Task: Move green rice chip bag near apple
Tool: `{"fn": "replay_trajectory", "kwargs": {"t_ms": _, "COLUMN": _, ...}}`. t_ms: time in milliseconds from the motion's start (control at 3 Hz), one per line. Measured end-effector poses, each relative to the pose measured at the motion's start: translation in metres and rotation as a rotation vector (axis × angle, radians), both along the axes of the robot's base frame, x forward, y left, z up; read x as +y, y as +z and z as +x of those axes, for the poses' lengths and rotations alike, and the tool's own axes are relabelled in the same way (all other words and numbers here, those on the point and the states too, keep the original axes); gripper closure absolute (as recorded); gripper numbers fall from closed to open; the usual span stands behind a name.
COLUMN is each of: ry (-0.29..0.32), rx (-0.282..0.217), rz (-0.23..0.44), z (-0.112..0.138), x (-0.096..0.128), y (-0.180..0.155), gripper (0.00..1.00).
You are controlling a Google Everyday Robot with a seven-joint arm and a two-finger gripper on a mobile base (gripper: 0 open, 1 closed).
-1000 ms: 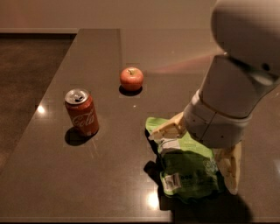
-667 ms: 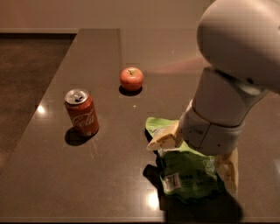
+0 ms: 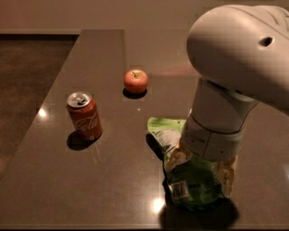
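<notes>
- The arm (image 3: pixel 239 49) swings its big upper housing lower and leftward, filling more of the upper right.
- The claw (image 3: pixel 201 170), down over the bag (image 3: pixel 198 191), edges slightly left.

Dark glossy tabletop (image 3: pixel 113 189) w/ light glints; dark floor (image 3: pixel 27 76) left, pale wall (image 3: pixel 90 13) behind.

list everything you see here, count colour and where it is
green rice chip bag: one, lime green with a white label, front right of the table, under the claw
apple: one, red-orange, mid table, behind the bag and to its left
cola can: one, red, upright, left side of the table
table: one, dark brown, fills most of the view
arm: one, pale grey, reaching in from the upper right
claw: one, cream, down at the bag
</notes>
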State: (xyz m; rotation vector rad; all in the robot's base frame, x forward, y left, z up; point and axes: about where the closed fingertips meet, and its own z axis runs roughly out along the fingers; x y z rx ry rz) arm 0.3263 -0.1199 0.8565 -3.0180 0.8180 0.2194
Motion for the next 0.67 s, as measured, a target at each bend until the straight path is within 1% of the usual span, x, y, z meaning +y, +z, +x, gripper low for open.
{"fn": "replay_trajectory", "kwargs": {"t_ms": 333, "ry": -0.010, "rx": -0.007, "rz": -0.022, "z": 0.007, "x": -0.001, "y": 0.003, "gripper": 0.64}}
{"fn": "replay_trajectory", "kwargs": {"t_ms": 667, "ry": -0.055, "rx": -0.053, "rz": -0.011, "z": 0.024, "x": 0.006, "y": 0.015, "gripper": 0.88}}
